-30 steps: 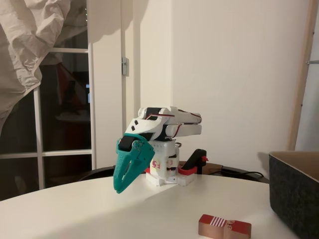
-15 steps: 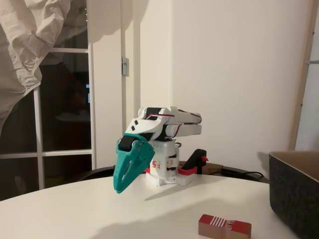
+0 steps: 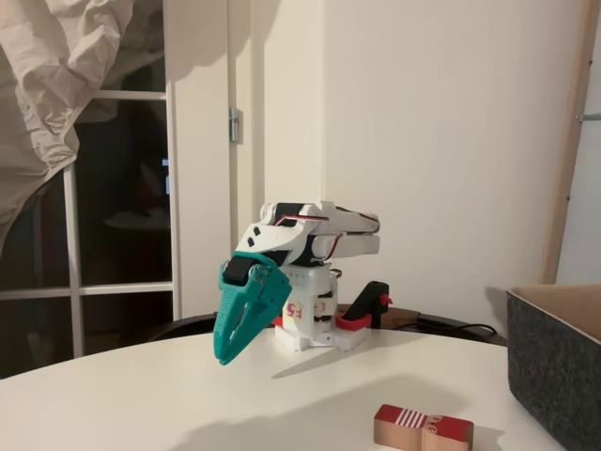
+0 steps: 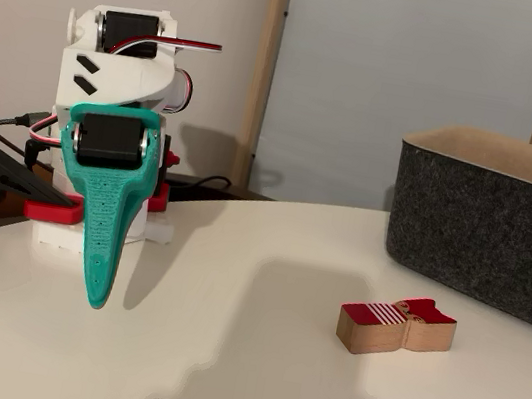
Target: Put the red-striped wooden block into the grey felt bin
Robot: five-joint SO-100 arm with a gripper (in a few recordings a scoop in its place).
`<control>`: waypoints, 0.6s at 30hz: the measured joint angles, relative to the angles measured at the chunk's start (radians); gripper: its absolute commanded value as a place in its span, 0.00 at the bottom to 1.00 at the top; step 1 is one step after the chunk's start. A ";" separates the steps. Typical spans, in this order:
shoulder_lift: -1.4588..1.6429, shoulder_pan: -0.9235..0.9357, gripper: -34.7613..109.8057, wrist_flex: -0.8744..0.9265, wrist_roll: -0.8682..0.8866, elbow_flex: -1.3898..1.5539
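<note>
The red-striped wooden block [image 4: 396, 327] lies flat on the white surface [image 4: 232, 285], lower right of the frame, near the grey felt bin [image 4: 489, 230] but apart from it. I see my teal fingers [image 4: 96, 299] pressed together, empty, pointing down at mid-left, well apart from the block.

The white round table [image 4: 262, 290] carries three things. On it lie the red-striped wooden block [image 4: 396, 327], the grey felt bin [image 4: 490, 220] and the arm's base [image 3: 315, 334].
</note>
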 measured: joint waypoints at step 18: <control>0.000 0.000 0.24 0.000 0.009 0.000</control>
